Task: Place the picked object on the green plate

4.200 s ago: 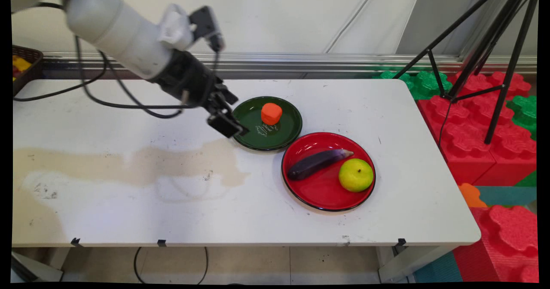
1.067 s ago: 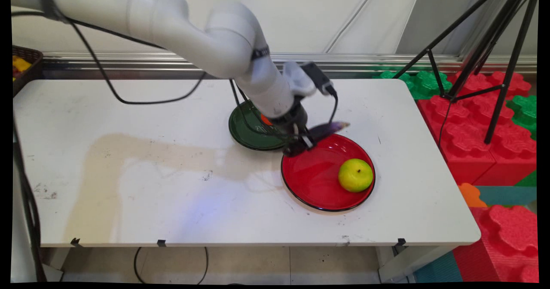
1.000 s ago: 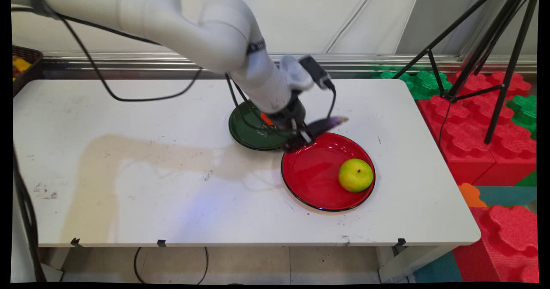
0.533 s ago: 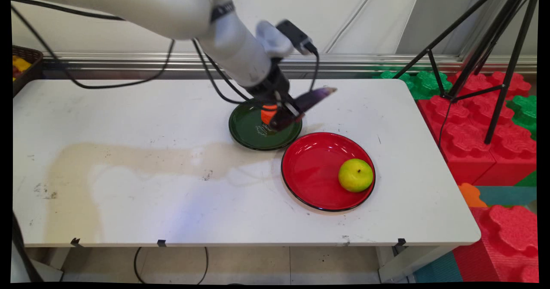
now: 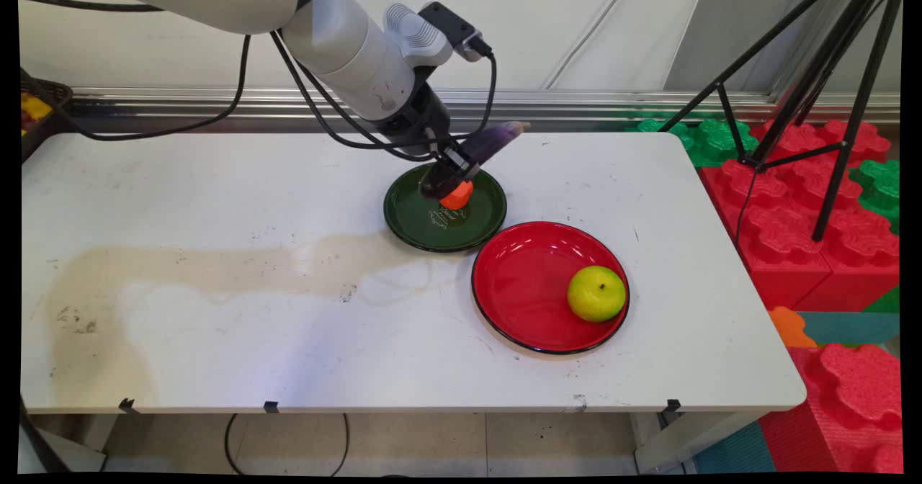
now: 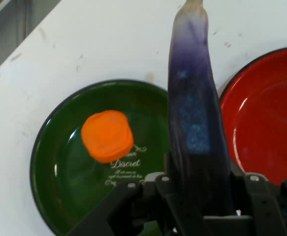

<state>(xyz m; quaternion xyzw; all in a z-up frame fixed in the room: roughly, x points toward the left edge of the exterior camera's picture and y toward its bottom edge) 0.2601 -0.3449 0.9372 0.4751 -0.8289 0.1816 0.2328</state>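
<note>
My gripper (image 5: 452,168) (image 6: 198,201) is shut on a purple eggplant (image 5: 484,145) (image 6: 195,108), held in the air above the green plate (image 5: 410,217) (image 6: 59,162). The eggplant's pale tip points up and to the right, past the plate's far rim. An orange piece (image 5: 457,195) (image 6: 107,136) lies on the green plate, just under the gripper. To the right sits the red plate (image 5: 526,297) (image 6: 261,113) with a yellow-green fruit (image 5: 596,293) on it.
A black tripod (image 5: 814,95) stands off the table's right end over red and green foam blocks (image 5: 828,253). A dark basket (image 5: 36,109) sits at the far left edge. The arm's tan shadow (image 5: 216,268) runs across the tabletop.
The gripper has lifted the eggplant off the red plate and carried it up and left, over the green plate. The yellow-green fruit and the orange piece stayed put.
</note>
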